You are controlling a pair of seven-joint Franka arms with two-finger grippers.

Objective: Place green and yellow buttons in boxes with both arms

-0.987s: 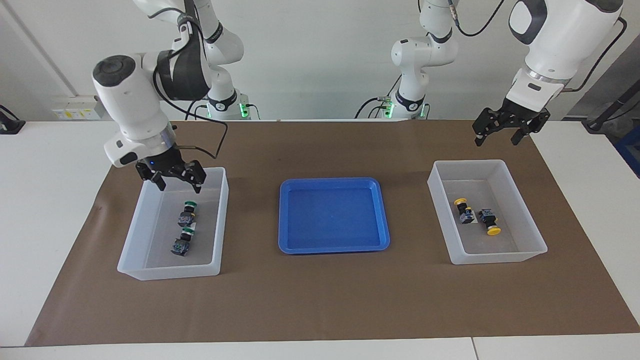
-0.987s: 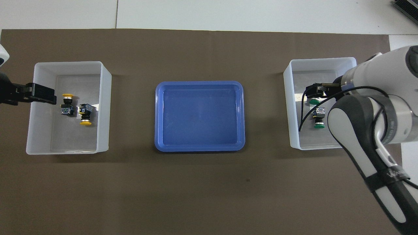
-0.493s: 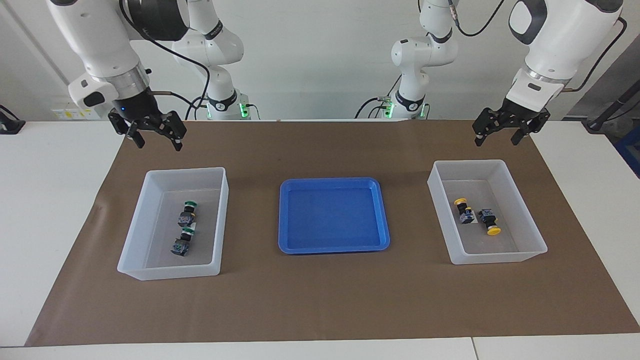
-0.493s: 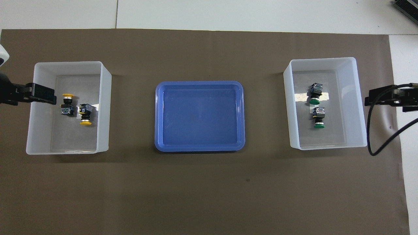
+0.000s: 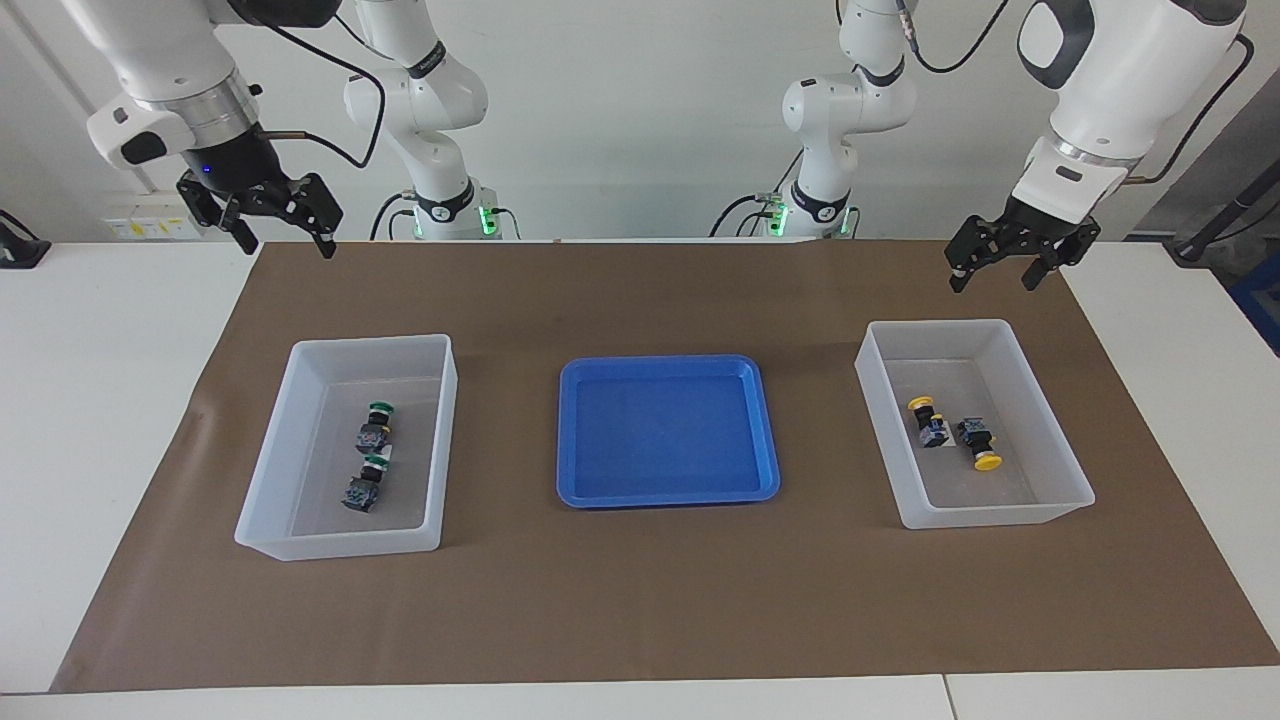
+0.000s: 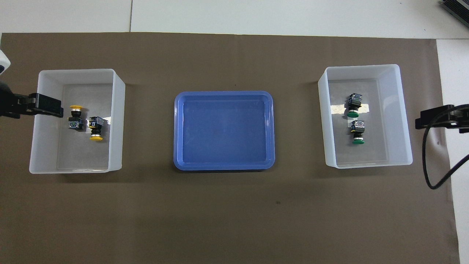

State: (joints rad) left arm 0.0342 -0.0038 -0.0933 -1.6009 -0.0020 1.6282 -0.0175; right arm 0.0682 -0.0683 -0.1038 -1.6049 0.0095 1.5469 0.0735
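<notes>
My right claw [image 5: 279, 222] had risen, released and empty, off the box [image 5: 300, 540] holding 2 green buttons [image 5: 368, 465]; my left claw [image 5: 1004, 268] waited spread, so the sorting looked finished.

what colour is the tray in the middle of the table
Blue; the tray shows best in the overhead view.

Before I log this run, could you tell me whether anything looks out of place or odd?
Nothing stands out. Both green buttons lie in one box, both yellow buttons in the other box. The blue tray sits squarely between them. Both open pincers, left and right, are raised, holding nothing.
</notes>
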